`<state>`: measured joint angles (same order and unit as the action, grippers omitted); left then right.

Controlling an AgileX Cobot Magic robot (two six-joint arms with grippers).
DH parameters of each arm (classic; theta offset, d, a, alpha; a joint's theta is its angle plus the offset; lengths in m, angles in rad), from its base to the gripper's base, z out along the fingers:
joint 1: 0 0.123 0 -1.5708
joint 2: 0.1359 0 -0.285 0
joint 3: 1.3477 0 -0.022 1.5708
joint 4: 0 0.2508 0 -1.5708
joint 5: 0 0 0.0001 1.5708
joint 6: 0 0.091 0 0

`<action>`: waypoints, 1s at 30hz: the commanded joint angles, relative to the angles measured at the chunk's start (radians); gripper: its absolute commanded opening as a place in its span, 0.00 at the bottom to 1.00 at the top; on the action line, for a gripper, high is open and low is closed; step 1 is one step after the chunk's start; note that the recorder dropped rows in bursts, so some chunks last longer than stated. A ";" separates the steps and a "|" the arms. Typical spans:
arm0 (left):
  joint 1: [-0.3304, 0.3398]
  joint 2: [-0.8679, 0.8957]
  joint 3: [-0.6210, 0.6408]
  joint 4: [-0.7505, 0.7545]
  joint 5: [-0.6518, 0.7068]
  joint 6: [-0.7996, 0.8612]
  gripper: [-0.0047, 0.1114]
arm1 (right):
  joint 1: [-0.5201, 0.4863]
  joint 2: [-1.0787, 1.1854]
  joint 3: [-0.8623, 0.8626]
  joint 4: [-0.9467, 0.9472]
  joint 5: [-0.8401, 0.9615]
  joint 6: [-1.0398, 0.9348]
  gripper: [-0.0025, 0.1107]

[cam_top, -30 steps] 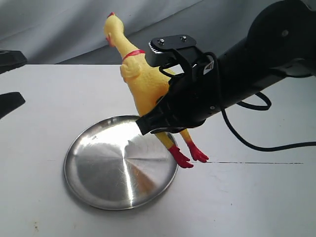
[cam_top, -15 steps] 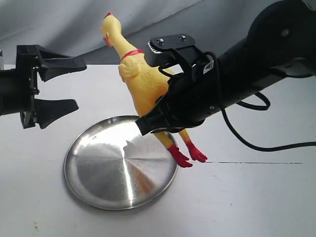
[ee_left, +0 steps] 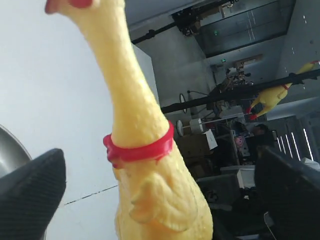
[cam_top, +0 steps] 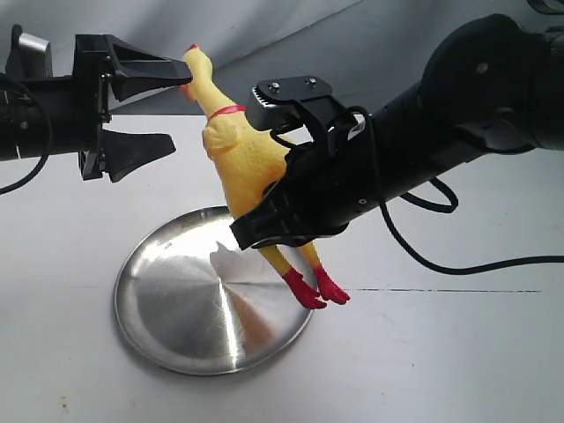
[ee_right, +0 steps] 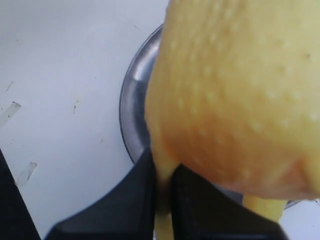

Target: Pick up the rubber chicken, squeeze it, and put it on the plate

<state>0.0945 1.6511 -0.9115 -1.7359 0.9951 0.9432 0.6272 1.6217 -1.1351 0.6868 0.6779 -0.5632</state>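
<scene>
1. One rubber chicken (cam_top: 242,159) hangs in the air, tilted. Its head points toward 11 o'clock and its red feet toward 5 o'clock in the exterior view. A red collar band rings the thin neck.
2. The right tool (cam_top: 264,231) is clamped on the chicken's lower body, where the legs begin. Its black fingers are pressed close on either side of the yellow rubber, as the right wrist view also shows.
3. The left tool (cam_top: 181,104) comes in from 9 o'clock with its fingers spread wide, and it holds nothing. In the exterior view, the upper finger's tip lies just beside the chicken's head, and I cannot tell whether they touch. In the left wrist view, the neck stands between the two fingers, apart from both.
4. The plate (cam_top: 159,335) lies flat at 7 o'clock from the chicken's body. The red feet hang near its rim at about 3 o'clock.
5. The white tabletop (cam_top: 441,370) carries the plate. A black cable from the right arm trails across it at 3 o'clock from the chicken.
</scene>
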 commanded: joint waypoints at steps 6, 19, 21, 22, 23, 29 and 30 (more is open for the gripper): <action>-0.007 0.041 -0.008 -0.008 0.078 -0.001 0.86 | 0.002 -0.008 -0.008 0.096 -0.023 -0.094 0.02; -0.083 0.045 -0.060 -0.008 0.074 -0.093 0.86 | 0.002 -0.008 -0.008 0.118 0.003 -0.151 0.02; -0.083 0.062 -0.063 0.004 0.167 -0.107 0.86 | 0.002 -0.008 -0.008 0.118 0.003 -0.158 0.02; -0.083 0.080 -0.085 0.056 0.202 -0.138 0.86 | 0.002 -0.008 -0.008 0.118 0.010 -0.166 0.02; -0.083 0.098 -0.115 0.105 0.226 -0.166 0.86 | 0.002 -0.008 -0.008 0.118 0.014 -0.169 0.02; -0.083 0.162 -0.285 0.176 0.226 -0.241 0.86 | 0.002 -0.008 -0.008 0.118 0.045 -0.178 0.02; -0.083 0.177 -0.315 0.222 0.226 -0.282 0.86 | 0.002 -0.008 -0.008 0.118 0.045 -0.185 0.02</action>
<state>0.0177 1.8132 -1.1726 -1.5458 1.2076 0.7203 0.6272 1.6217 -1.1351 0.7971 0.7050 -0.7175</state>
